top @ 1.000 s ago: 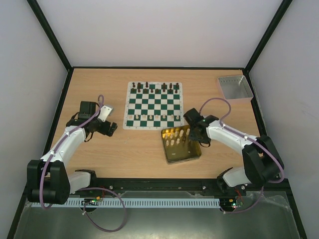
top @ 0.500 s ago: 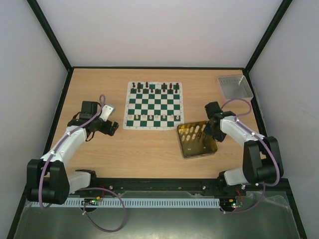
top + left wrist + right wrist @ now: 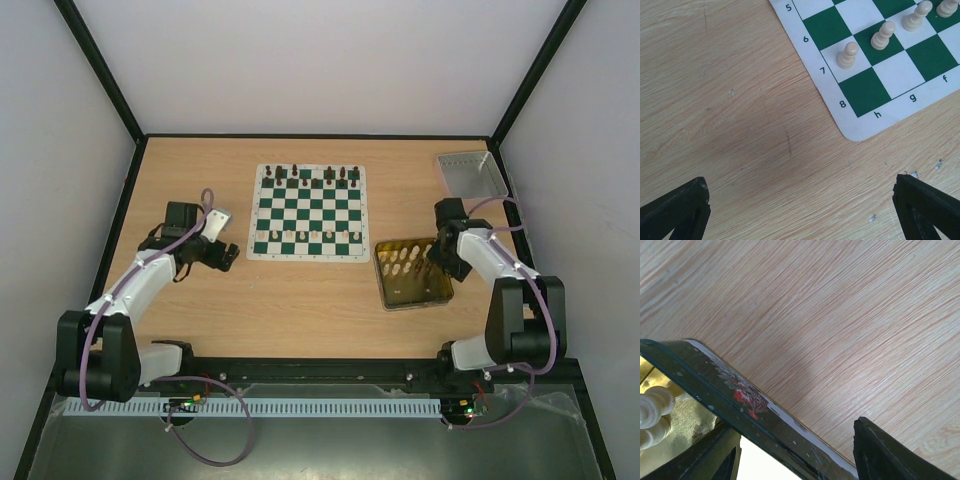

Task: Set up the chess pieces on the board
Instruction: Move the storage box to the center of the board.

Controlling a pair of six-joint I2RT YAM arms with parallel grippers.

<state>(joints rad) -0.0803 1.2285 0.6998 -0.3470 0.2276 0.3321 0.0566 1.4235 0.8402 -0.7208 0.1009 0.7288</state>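
Right of the board (image 3: 308,212), the right gripper (image 3: 796,427) straddles one wall of the tin (image 3: 418,303), fingers apart. Cream chess pieces (image 3: 400,265) lie inside; others stand on the board. By its corner, the left gripper (image 3: 800,180) hovers, fingers spread wide.

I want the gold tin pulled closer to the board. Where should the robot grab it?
The gold tin is too wide to span, so pinch its thin upright wall on the right arm's side from above, one finger inside, one outside. The right end effector stands astride that wall, jaws open.
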